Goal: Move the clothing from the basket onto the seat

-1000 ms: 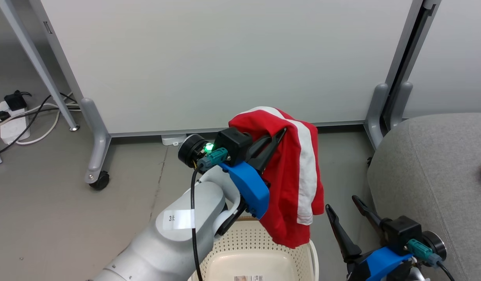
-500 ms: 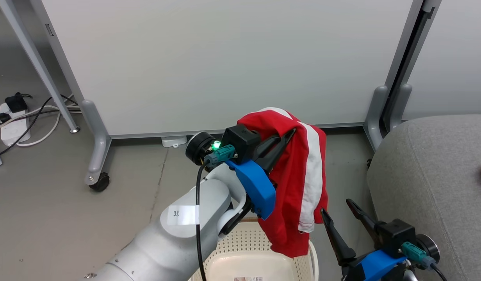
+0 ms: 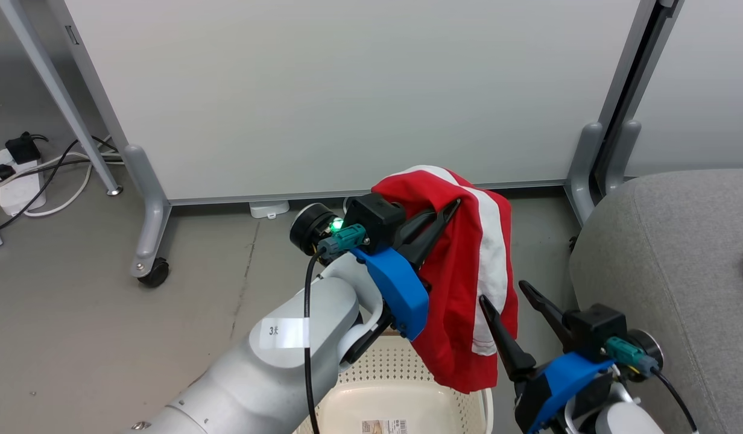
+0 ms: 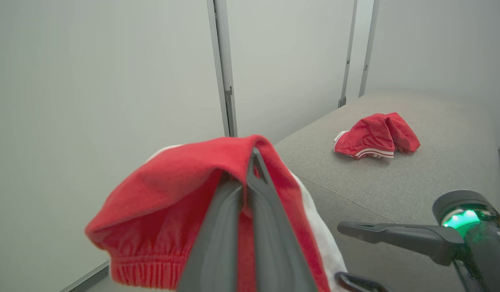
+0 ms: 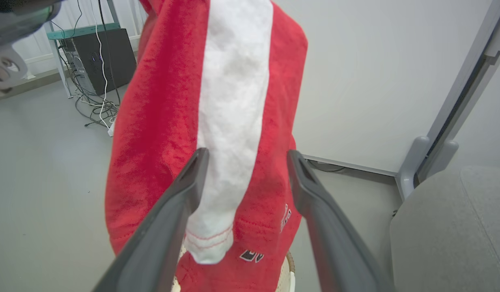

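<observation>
Head view: soft red white-striped garment clamped in left gripper above cream perforated basket; right gripper spread apart. Carry step judged; transfer onto grey fabric seat required.

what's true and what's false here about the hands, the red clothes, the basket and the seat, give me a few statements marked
1. The left hand is shut on a red garment. True.
2. The right hand grips that garment too. False: its jaws stand open beside the hanging cloth.
3. A second red garment lies on the seat. True.
4. The held garment lies inside the basket. False: it hangs above the basket.
</observation>
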`<state>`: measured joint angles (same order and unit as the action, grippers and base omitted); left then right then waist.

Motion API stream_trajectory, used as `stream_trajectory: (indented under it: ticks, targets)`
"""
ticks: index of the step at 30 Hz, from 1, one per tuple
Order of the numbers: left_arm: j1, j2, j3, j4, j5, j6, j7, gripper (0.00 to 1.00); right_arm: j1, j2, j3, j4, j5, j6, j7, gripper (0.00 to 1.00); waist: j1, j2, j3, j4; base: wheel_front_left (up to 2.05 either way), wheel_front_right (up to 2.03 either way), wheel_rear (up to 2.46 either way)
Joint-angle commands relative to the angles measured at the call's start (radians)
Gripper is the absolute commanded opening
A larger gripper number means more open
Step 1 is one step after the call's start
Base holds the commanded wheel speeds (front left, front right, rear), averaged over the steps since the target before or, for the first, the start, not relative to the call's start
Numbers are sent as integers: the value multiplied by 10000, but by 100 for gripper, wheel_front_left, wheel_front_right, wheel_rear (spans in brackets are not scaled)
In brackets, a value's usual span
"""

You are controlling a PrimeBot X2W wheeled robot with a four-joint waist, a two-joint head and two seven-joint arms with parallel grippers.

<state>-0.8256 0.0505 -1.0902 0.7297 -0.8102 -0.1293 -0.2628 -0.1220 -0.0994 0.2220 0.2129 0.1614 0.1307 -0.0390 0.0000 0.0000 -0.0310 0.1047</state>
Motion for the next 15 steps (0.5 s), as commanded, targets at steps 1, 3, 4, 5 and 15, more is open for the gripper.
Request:
stream_trajectory:
  ticks: [1,3,4,5,15]
  targets:
    - [-53,-3,-35,-58,-7,-14,-28,0,-247,-78,89,129,91,1,79,100,0,0,18,3,0,0,0]
    - [-15,-2,-56,-97,-19,-14,-28,0,-562,-163,191,318,190,1,171,100,0,0,43,12,0,0,0]
    - [-1,-2,-63,-113,-24,-14,-28,0,-721,-184,242,434,233,1,204,100,0,0,54,17,0,0,0]
    - [8,-2,-70,-131,-30,-14,-29,0,-869,-191,296,547,295,1,239,100,0,0,63,23,0,0,0]
    - [58,-2,-352,-358,-172,-15,-28,0,-2408,-405,1053,2017,1379,1,344,100,0,0,107,109,0,0,0]
